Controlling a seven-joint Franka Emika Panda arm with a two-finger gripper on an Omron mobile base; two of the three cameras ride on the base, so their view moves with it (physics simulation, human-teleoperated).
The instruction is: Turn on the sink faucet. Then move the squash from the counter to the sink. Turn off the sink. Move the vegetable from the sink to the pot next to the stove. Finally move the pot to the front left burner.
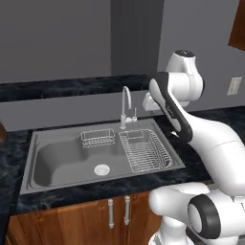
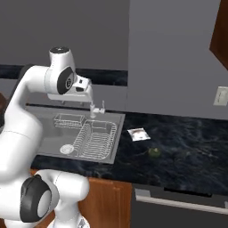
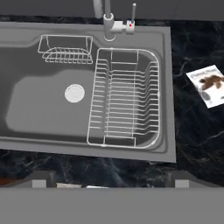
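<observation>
The veined black counter surrounds the grey steel sink. Right of the sink, the right base view shows the round green squash. The gripper hangs above the sink, jaws spread, grasping nothing. The thin silver faucet stands behind the sink.

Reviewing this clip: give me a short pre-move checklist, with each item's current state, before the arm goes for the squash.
1. Gripper open and empty: ok.
2. Squash on the counter, right of the sink: ok.
3. Sink basin free to receive it: ok.
4. Sink faucet running: no, no water stream visible.
5. White card lying apart from the squash: ok.
6. Wire rack fills the right basin, so aim for the left: ok.
</observation>
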